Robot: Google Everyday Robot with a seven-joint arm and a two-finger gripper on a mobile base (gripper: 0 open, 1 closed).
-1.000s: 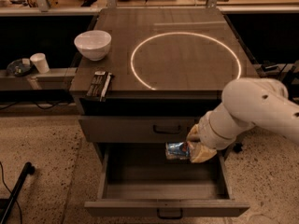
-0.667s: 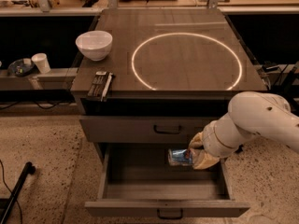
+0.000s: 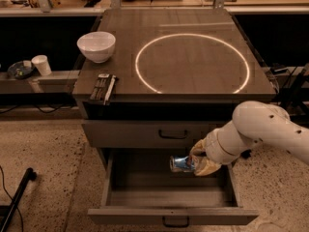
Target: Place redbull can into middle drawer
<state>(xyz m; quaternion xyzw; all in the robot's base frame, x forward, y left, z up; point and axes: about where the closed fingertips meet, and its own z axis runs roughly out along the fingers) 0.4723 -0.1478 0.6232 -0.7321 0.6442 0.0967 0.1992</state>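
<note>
Dimly lit workshop, speckled floor [image 3: 43, 144], dark counter [image 3: 193, 23] dead centre with a glowing ring [image 3: 192, 64] lit across most of the top. Got a white bowl [image 3: 96, 46] by the left edge, toward the back, sitting near the ring but not touching it. Small flat dark thing [image 3: 103, 87] parked at the front-left corner, no clue what exactly. Past the left edge and lower down, a side shelf [image 3: 58, 79] with a paper cup [image 3: 42, 64] and a dark dish [image 3: 19, 70] right beside each other. Black pole [image 3: 17, 197] lying on the floor out beyond the front-left corner.

Below the front edge: upper drawer [image 3: 130, 133] pushed shut, dark handle in the middle. Right under that, middle drawer [image 3: 145, 215] pulled well out toward the camera.

White arm [image 3: 263, 129] reaching in from the right, underneath the front-right corner. Gripper [image 3: 195, 159] hanging over the open middle drawer, right half, just below the upper drawer's front. Jaws clamped snug on the redbull can [image 3: 182, 164], one finger above and one below. Can tipped on its side, blue and silver, shiny end pointing toward the left-edge side, sticking out past the fingers. Sits within the drawer's outline, toward the back right. Can't tell if touching the drawer bottom or hovering just over it.
</note>
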